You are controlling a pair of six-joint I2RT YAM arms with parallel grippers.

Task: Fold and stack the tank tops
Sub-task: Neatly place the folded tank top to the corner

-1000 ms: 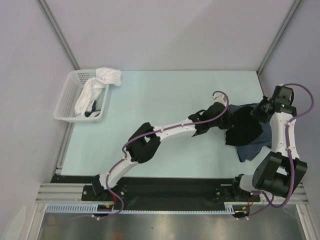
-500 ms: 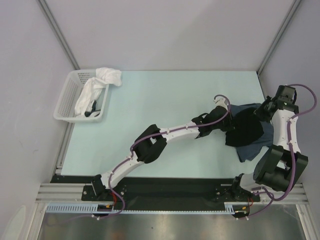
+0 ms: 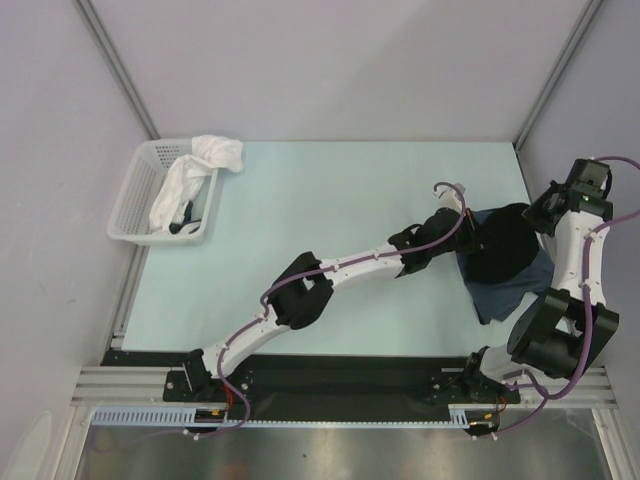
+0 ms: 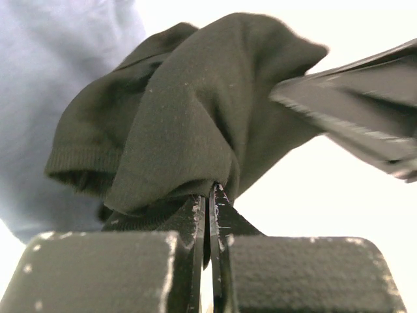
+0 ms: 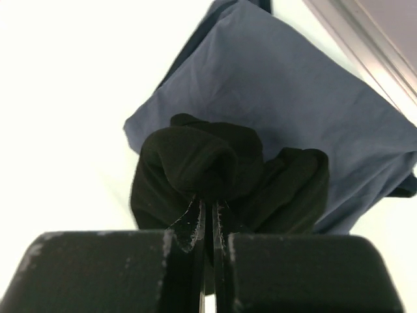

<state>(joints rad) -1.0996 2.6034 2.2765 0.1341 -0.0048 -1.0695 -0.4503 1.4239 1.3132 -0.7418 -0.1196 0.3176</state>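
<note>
The black tank top [image 3: 503, 245] hangs bunched between both grippers above the right side of the table. My left gripper [image 3: 464, 222] is shut on its left edge, and the left wrist view shows black cloth [image 4: 189, 111] pinched in the closed left gripper [image 4: 210, 190]. My right gripper [image 3: 546, 214] is shut on its right edge, with a black fold [image 5: 195, 163] caught in the closed right gripper [image 5: 210, 203]. The slate-blue tank top [image 3: 508, 296] lies flat below it, a broad blue panel [image 5: 293, 111] in the right wrist view. Its chest print is hidden.
A white lattice basket [image 3: 128, 205] stands at the far left with a white cloth [image 3: 190, 170] draped over its rim. The right wall post [image 3: 560, 75] and table edge are close to the right arm. The left arm's elbow [image 3: 300, 290] stretches across the table's middle.
Both grippers have carried the black tank top to the right, over the slate-blue one. The right wrist has swung toward the back right corner and the left arm has stretched further.
</note>
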